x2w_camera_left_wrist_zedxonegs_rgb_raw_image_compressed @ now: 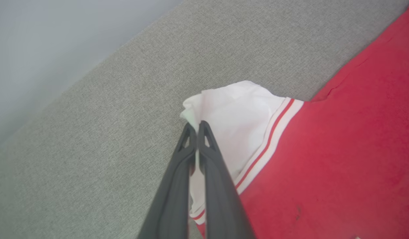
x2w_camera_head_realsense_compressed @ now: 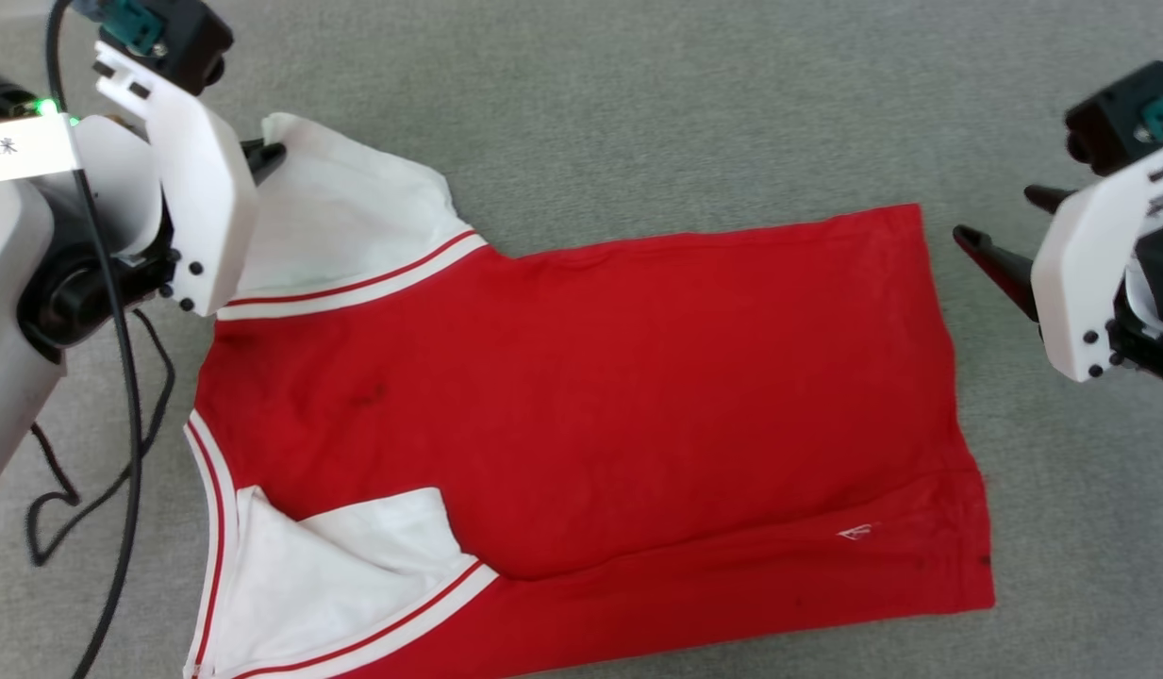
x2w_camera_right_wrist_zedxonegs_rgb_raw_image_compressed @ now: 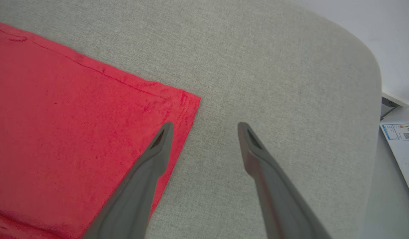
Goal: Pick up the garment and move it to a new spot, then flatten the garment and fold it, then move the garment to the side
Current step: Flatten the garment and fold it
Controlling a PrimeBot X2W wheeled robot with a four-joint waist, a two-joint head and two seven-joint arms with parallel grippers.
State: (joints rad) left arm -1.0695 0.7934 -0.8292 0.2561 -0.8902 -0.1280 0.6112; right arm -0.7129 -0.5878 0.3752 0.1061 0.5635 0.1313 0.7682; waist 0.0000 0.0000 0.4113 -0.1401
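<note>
Left gripper: jaws clenched on the tip of the far white sleeve, toward the far left of the grey table. Garment: red jersey spread flat across the table's middle, neckline left, hem right. It is judged light, limp and apt to bunch, so best pinched at sleeve ends and hem corners. Right gripper: jaws spread, empty, poised just beside the far hem corner.

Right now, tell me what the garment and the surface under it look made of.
The garment: soft matte knit fabric, possibly cotton or polyester; limp, faintly creased, stitched hem. The surface: grey woven cloth, matte, upholstery-like; fine speckled weave shows.
</note>
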